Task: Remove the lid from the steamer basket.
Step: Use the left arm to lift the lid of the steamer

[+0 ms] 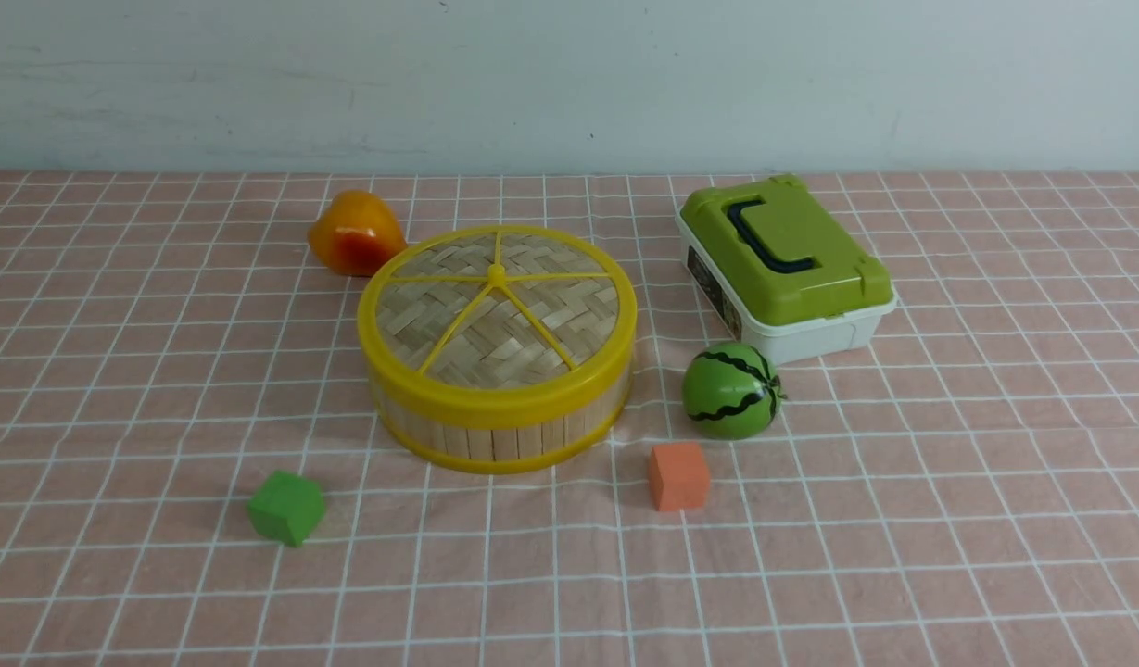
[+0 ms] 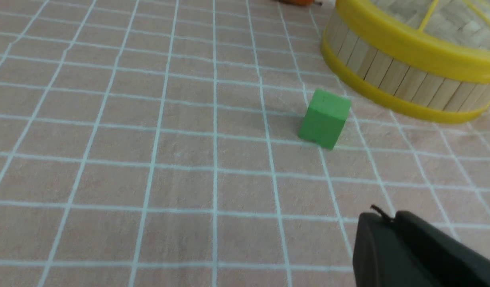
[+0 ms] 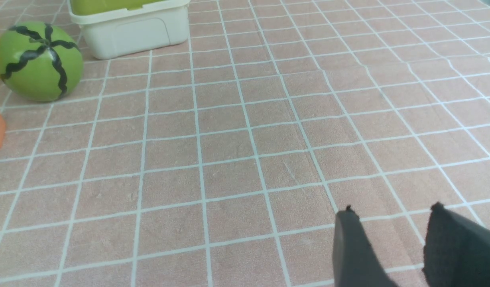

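While the lid [image 1: 498,296] sits flush on the steamer basket [image 1: 504,435] at the centre of the front view, nothing of the task is done: its yellow rim rests all round on the basket's top rim, level, with no gap showing. Neither arm appears in the front view, so both stand well short of the basket.

In the left wrist view the left gripper [image 2: 390,219] shows at the lower right, its dark fingers pressed almost together with only a thin seam between them, holding nothing; the basket and lid lie at the upper right, beyond the green cube [image 2: 324,118]. In the right wrist view the right gripper [image 3: 392,209] stands spread at the lower right, bare checked cloth [image 3: 245,159] between its tips; the toy watermelon [image 3: 37,59] and the white box [image 3: 133,30] lie at the upper left.

By my judgement everything remains: reaching the lid, gripping its rim or centre knob, lifting it clear and setting it down.
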You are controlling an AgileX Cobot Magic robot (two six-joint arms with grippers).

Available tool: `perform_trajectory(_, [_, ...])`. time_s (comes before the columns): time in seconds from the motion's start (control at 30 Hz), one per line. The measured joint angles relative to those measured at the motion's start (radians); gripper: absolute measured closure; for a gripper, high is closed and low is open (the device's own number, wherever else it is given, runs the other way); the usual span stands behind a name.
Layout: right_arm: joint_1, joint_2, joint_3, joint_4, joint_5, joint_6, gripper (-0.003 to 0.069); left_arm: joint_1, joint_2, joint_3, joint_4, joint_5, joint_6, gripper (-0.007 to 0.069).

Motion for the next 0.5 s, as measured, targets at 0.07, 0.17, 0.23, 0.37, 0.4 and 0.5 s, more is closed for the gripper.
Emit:
perform_trajectory(0.07, [0.0, 0.0, 0.0, 0.0, 0.0, 0.0, 0.0418, 0.0, 0.0, 0.0, -0.007, -0.174, 0.0, 0.0577])
perform_trajectory(0.17, [0.0, 0.0, 0.0, 0.0, 0.0, 0.0, 0.0418, 0.0, 0.0, 0.0, -0.009, -0.427, 0.0, 0.057])
perform_trajectory(0.23, [0.0, 0.0, 0.0, 0.0, 0.0, 0.0, 0.0418, 0.0, 0.0, 0.0, -0.011, -0.544, 0.0, 0.0567])
perform_trajectory(0.37, [0.0, 0.0, 0.0, 0.0, 0.0, 0.0, 0.0418, 0.0, 0.0, 0.0, -0.022, -0.856, -0.057, 0.0566])
perform_trajectory(0.4, [0.0, 0.0, 0.0, 0.0, 0.0, 0.0, 0.0418, 0.0, 0.0, 0.0, -0.027, -0.882, -0.08, 0.0565])
perform_trajectory(0.5, [0.0, 0.0, 0.0, 0.0, 0.0, 0.0, 0.0418, 0.0, -0.001, -0.001, -0.037, -0.92, -0.179, 0.0565])
